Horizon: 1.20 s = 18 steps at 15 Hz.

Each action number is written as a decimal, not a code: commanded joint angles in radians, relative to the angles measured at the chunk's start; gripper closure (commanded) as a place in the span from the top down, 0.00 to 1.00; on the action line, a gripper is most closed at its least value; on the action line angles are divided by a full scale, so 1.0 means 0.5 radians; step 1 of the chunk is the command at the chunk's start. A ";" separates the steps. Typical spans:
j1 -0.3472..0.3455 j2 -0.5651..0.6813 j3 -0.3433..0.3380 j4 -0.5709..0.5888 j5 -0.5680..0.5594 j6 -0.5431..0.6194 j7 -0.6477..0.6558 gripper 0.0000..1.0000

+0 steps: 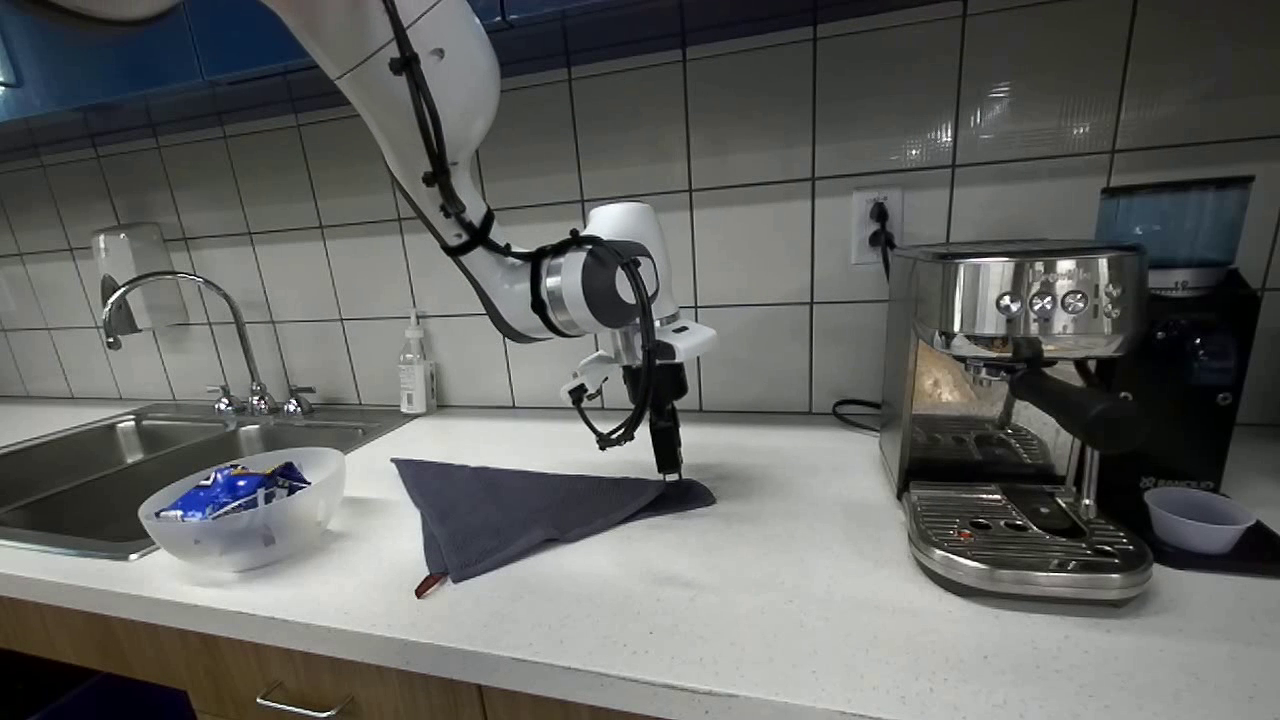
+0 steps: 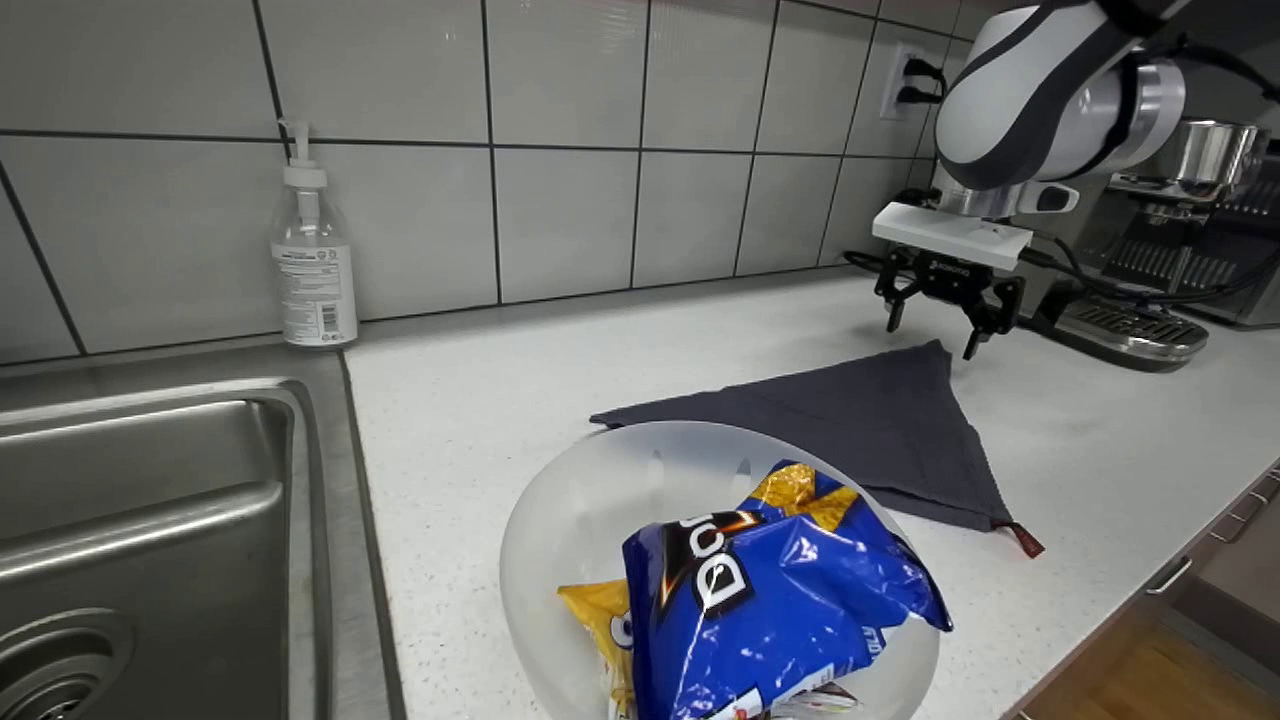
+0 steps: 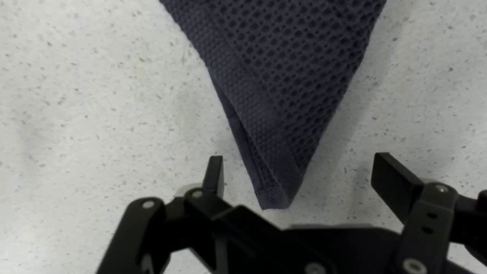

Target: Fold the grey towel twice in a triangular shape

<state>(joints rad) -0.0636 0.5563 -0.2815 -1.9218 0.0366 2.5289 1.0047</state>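
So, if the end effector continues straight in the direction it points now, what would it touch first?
Most likely the white countertop: the end effector points down, open, its fingertips spread to either side of the corner of the grey towel. The gap below is hard to judge.

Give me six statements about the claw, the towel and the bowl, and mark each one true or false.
1. The claw is open. True.
2. In the wrist view, the towel ends between the jaws. True.
3. The claw grips the towel. False: bare counter shows between the towel and each jaw.
4. The towel lies spread as a full square. False: it lies folded, roughly triangular.
5. A blue bag lies in the bowl. True.
6. The bowl stands in the sink. False: it stands on the counter.
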 commanded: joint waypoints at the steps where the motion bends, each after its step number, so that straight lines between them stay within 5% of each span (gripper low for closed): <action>1: 0.016 0.051 -0.015 0.101 0.001 -0.102 0.066 1.00; 5: 0.013 0.071 -0.010 0.130 0.006 -0.127 0.074 1.00; 7: 0.013 0.077 -0.010 0.139 0.004 -0.137 0.073 0.74; 12: 0.012 0.065 -0.003 0.141 0.007 -0.142 0.066 0.33; 16: 0.015 0.047 0.000 0.125 0.007 -0.139 0.059 0.03; 18: 0.021 0.031 0.000 0.110 0.006 -0.133 0.057 0.00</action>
<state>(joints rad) -0.0587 0.5824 -0.2815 -1.8799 0.0367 2.4969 1.0178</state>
